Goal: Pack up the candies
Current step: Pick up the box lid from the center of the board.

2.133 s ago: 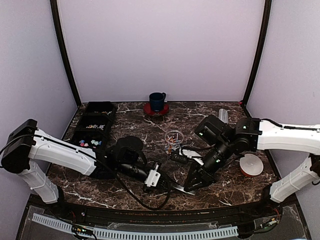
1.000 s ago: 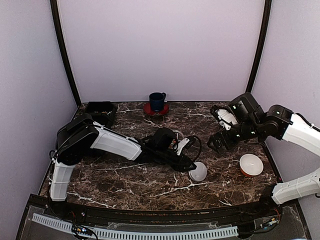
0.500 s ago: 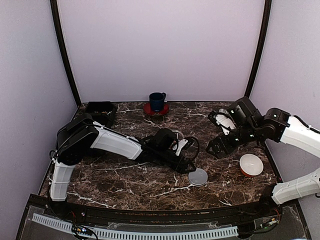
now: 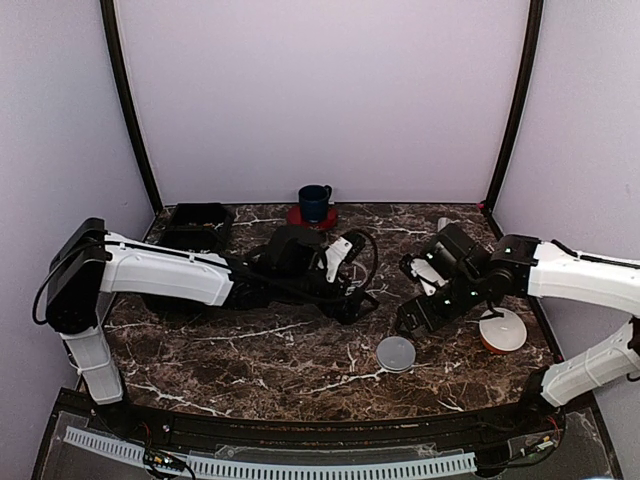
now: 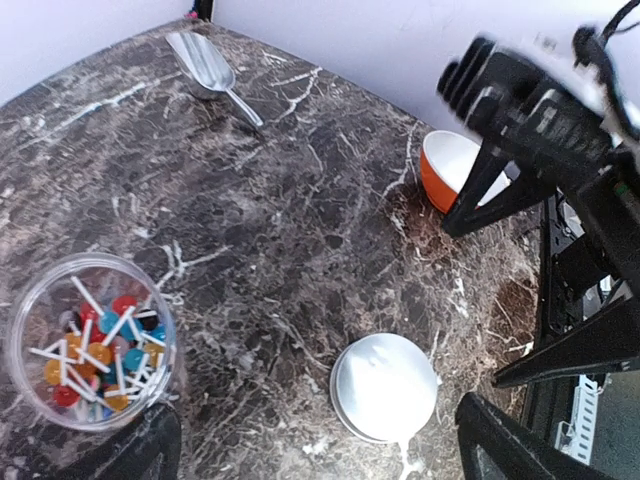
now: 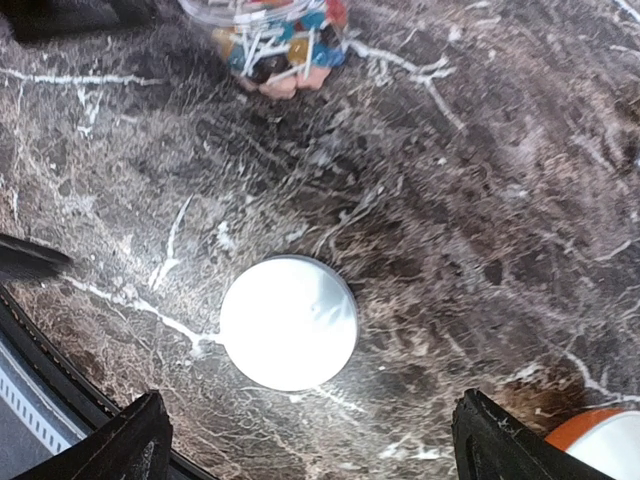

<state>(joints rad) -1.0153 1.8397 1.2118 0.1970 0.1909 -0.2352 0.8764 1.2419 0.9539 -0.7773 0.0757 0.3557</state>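
Now | left fingers [image 5: 510, 445] wide apart, empty | right fingers [image 6: 125, 445] wide apart, clear of white lid [image 6: 289, 322]

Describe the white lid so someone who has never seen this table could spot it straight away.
On the dark marbled table, look near the front edge, right of centre, just in front of the right gripper. The lid lies flat there, alone: a plain white disc, unlike the deeper orange-sided bowl to its right.
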